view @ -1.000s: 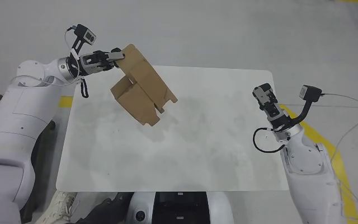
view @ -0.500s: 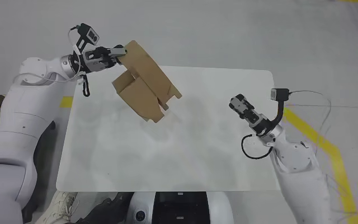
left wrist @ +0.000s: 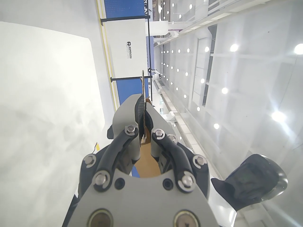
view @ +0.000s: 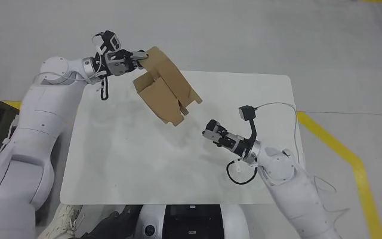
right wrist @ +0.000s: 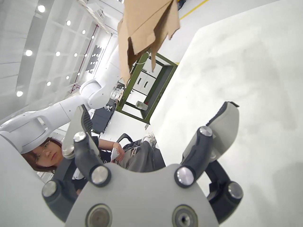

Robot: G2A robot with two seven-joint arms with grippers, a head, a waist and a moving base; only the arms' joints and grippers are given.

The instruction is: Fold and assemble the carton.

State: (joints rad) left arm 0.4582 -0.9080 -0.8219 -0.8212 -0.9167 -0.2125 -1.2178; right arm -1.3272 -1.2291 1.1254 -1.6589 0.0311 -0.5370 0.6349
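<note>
the carton (view: 166, 83) hangs over the table's (view: 250, 101) far left part, pinched at its upper edge by the left gripper (view: 142, 57), its long axis slanting down toward the right gripper (view: 207, 129), spread empty above the table's middle.

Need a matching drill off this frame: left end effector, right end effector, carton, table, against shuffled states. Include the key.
Things
1. left end effector
2. right end effector
3. carton
4. table

States
A. open, gripping nothing
B. white surface under both arms
C. brown, partly folded, held up off the surface
D. shut on a cardboard edge

Pairs: 1-D, 2-A, 3-C, 4-B
</note>
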